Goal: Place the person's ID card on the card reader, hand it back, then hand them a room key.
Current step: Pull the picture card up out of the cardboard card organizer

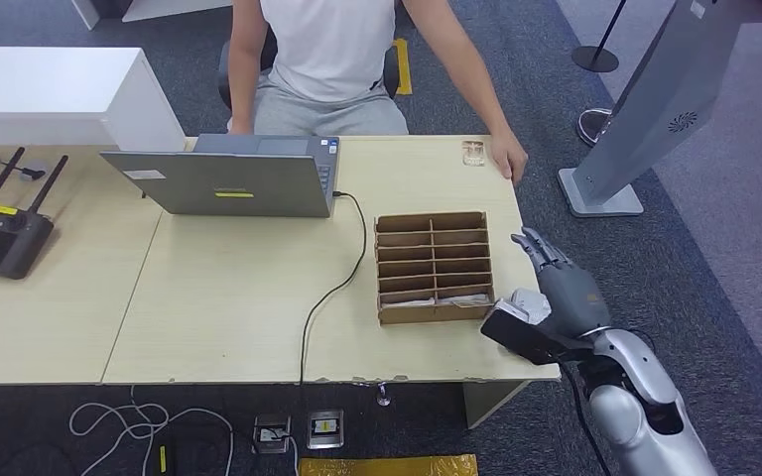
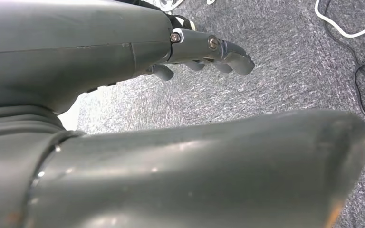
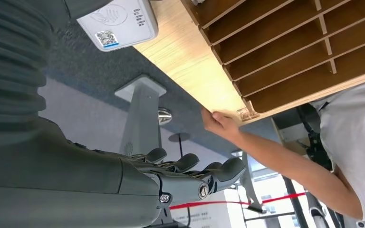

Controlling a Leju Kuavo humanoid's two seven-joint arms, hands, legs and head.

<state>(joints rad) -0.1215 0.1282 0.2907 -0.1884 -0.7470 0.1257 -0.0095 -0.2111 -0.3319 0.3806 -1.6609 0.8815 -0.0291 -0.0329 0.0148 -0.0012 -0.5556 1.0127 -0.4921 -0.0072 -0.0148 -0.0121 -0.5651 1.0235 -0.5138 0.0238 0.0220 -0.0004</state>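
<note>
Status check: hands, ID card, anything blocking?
Right hand open, empty, above the card reader. Left hand hanging, open over floor. Card at far table edge beside person's hand. Nothing blocking.

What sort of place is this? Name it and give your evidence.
Probably a mock hotel front desk: a card reader at the table edge, a box of card slots, and a person seated opposite.

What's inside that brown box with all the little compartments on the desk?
The wooden organizer looks mostly empty; its upper slots show bare wood. The nearest row seems to hold something pale and flat, perhaps cards, but the front wall covers most of it, so I cannot tell what.
</note>
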